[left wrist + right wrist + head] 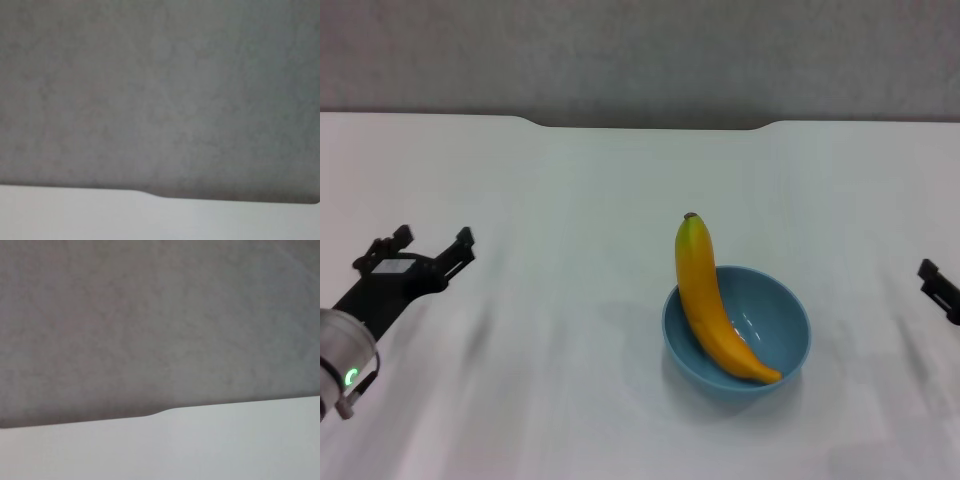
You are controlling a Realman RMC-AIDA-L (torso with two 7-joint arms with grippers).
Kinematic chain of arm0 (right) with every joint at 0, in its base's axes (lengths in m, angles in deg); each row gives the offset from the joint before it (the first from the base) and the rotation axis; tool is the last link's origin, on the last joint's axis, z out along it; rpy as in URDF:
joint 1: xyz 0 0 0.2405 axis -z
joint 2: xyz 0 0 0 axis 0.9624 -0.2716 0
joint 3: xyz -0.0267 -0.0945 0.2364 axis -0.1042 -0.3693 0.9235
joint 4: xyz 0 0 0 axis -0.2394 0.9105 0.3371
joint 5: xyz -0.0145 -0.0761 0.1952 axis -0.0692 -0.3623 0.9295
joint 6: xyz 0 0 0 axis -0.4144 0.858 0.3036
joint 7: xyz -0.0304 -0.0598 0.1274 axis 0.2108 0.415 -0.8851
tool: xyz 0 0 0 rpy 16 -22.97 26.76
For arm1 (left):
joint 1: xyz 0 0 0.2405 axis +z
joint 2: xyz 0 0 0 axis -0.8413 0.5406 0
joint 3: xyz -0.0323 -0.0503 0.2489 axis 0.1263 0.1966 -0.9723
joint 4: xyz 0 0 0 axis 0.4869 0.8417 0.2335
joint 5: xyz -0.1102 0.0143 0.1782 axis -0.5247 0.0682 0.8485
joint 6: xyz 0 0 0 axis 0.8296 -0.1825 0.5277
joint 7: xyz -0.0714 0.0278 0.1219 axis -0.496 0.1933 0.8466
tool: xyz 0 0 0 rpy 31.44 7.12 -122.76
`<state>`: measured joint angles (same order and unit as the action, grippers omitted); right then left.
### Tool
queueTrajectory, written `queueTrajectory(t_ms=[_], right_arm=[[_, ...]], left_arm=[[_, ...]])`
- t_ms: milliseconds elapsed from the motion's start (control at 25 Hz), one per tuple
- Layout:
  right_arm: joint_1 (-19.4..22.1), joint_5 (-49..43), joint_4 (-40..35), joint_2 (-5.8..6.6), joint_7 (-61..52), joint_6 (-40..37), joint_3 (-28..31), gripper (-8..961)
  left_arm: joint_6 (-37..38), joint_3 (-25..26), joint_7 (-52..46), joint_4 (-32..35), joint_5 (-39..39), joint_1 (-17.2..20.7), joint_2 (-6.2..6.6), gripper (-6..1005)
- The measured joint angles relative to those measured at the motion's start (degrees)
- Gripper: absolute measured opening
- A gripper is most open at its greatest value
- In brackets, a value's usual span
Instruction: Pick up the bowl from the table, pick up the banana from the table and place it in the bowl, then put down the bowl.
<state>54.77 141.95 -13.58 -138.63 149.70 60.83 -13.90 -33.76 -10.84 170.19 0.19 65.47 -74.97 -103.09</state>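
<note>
The light-blue bowl (pixel 737 332) stands on the white table (pixel 570 180), right of centre. The yellow banana (pixel 710 300) lies in it, its lower end on the bowl's near rim and its dark stem tip sticking out over the far-left rim. My left gripper (pixel 425 242) is open and empty at the left, well apart from the bowl. Only the tip of my right gripper (pixel 938 288) shows at the right edge, apart from the bowl. Both wrist views show only the table's far edge and the grey wall.
The table's far edge has a shallow notch (pixel 650 126), also in the left wrist view (pixel 225 199) and the right wrist view (pixel 75 419). A grey wall (pixel 640 50) stands behind it.
</note>
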Motion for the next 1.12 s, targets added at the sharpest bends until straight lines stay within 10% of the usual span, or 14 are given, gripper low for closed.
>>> queueTrajectory(t_ms=[1120], right_arm=[[-1.27, 3.47, 4.63, -0.75, 2.15, 3.72, -2.68, 741]], left_arm=[[5.85, 2.85, 1.74, 6.04, 0.33, -2.15, 0.00, 910]])
